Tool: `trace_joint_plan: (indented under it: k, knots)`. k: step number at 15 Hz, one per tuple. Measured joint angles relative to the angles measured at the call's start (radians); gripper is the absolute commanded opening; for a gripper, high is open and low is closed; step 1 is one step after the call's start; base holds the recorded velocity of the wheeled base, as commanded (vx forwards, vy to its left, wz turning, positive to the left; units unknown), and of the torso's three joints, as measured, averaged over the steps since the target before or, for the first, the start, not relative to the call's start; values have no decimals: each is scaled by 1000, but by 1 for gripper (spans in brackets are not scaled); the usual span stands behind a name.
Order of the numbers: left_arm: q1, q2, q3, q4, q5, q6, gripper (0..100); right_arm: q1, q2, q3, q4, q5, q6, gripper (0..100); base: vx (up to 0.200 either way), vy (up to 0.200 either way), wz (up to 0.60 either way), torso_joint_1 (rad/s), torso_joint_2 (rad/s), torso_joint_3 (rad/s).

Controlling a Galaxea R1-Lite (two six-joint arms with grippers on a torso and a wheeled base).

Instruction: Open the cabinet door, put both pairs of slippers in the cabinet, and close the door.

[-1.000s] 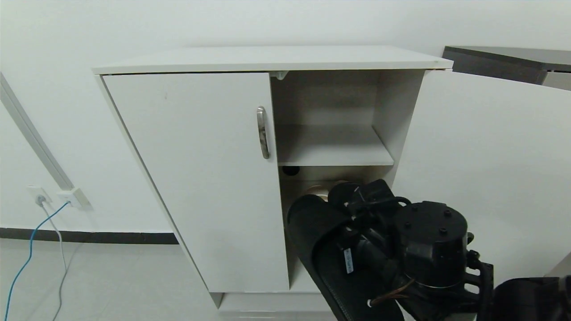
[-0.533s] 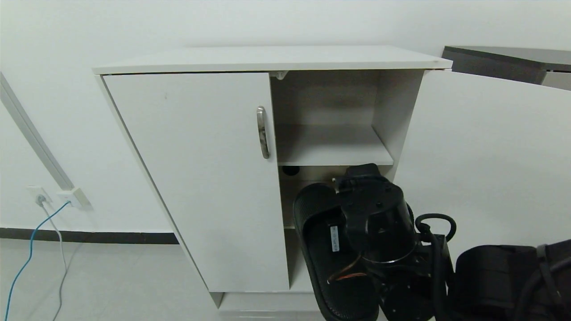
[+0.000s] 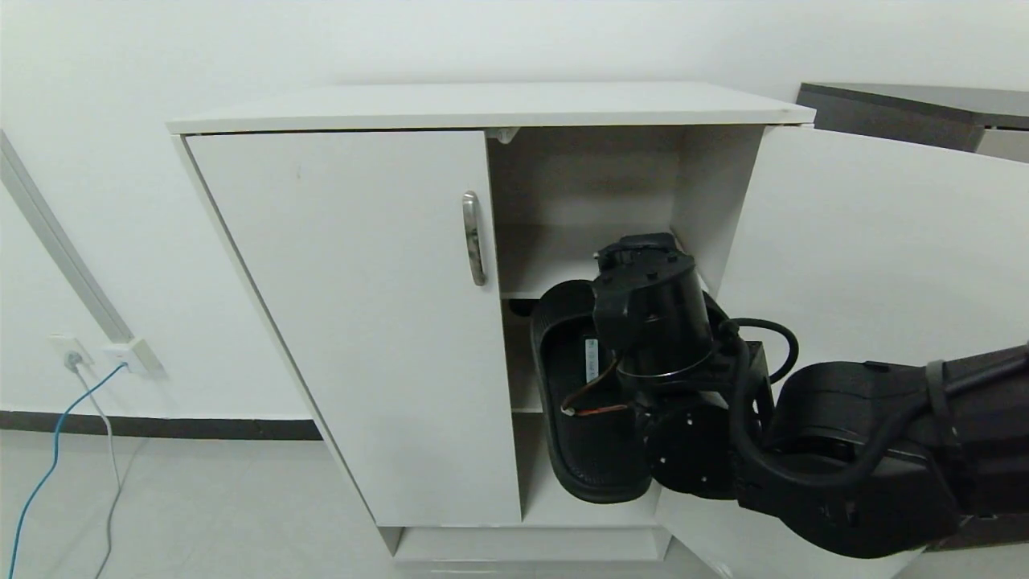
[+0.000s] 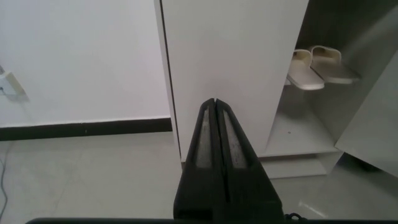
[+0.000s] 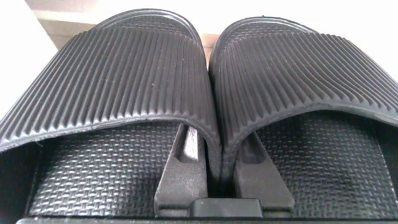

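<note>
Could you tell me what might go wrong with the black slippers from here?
The black slippers sit with toes at the upper shelf edge and could catch. The right gripper pinches only their adjoining inner sides, so one might slip. The beige slippers lie on the middle shelf and could get knocked.

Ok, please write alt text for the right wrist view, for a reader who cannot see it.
The right gripper pinches a pair of black slippers by their touching inner edges, one finger inside each slipper. The ribbed straps lie side by side, with a pale surface behind them.
</note>
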Motion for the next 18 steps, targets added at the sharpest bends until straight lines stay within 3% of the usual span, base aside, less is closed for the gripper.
trace_joint_plan:
  k: [12, 18]
  knots:
    - [0, 0, 0, 0, 1, -2, 0, -11, 37, -15, -6, 2, 0, 0, 183, 0, 0, 1, 3, 5]
    - [0, 0, 0, 0, 0, -3, 0, -29, 39, -25, -4, 17, -2, 0, 0, 0, 0, 0, 0, 0]
